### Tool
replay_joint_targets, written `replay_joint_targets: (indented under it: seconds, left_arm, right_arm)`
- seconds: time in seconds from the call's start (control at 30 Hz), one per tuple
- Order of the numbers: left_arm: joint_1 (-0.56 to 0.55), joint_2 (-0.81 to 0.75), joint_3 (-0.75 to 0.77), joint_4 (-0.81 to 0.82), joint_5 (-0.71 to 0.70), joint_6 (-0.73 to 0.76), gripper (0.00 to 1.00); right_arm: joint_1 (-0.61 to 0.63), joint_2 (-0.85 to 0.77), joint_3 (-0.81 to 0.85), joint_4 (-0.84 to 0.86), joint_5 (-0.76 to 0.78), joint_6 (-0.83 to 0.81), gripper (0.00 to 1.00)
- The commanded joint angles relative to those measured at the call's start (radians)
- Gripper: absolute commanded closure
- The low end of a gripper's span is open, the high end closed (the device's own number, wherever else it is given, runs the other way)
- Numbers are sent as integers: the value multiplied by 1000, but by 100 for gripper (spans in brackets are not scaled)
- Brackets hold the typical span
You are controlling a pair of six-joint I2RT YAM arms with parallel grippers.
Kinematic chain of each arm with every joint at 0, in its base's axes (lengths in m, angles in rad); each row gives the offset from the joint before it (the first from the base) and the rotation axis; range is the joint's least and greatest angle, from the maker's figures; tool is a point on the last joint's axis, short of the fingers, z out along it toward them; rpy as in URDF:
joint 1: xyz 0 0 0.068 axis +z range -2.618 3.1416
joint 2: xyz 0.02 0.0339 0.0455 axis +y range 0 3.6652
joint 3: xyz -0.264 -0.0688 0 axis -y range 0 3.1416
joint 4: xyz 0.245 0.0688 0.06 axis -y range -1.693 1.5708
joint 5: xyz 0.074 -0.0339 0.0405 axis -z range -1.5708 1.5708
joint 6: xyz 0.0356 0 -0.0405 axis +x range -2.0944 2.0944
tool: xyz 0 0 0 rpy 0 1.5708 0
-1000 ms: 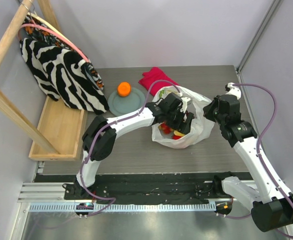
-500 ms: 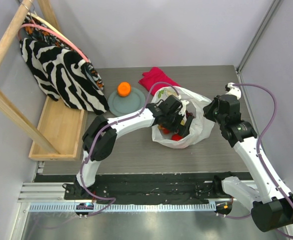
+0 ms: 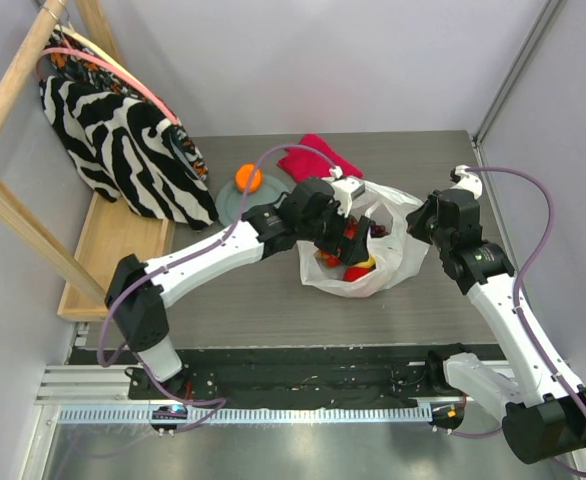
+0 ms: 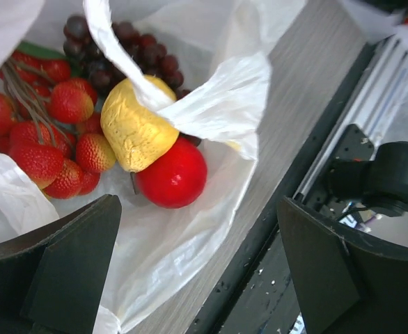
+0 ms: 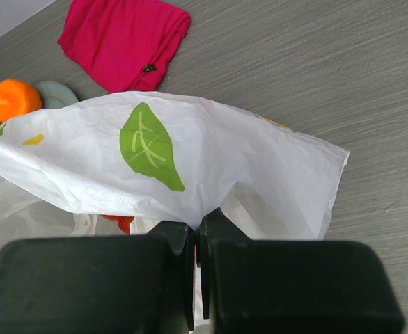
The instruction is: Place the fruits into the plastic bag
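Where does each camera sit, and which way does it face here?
Top external: above and behind the bases, looking down at the table; both arms show, bases at the bottom.
Left wrist: above the plastic bag, looking into it at the red apple, yellow fruit and grapes; the open left pincer frames the view.
Right wrist: low beside the bag, facing the crimson cloth and the orange; the right pincer pinches the bag.
Shared: top and right wrist both show orange, plate and cloth.

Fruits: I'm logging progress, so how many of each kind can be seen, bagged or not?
Dark purple grape bunch: 1
Round red apple: 1
Wrinkled yellow fruit: 1
Cluster of small red-yellow fruits: 1
Round orange fruit, outside the white leaf-printed plastic bag: 1
Total: 5
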Motion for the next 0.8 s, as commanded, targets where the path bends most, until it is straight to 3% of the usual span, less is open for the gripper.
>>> replay_joint_targets:
  seconds: [0.0, 0.27, 0.53, 0.77]
  left_arm:
    - [14, -90, -30, 90, 38, 31, 0]
    - [141, -205, -53, 127, -24, 37, 0]
    - [287, -239, -25, 72, -361, -3, 0]
    - [335, -84, 140, -98, -575, 32, 0]
  right_arm:
    - [-1, -12, 20, 26, 20, -7, 99]
    - [-1, -24, 15, 26, 33, -5, 99]
    - [-1, -19, 15, 29, 42, -1, 99]
    - [-1, -4, 25, 35, 48, -4, 99]
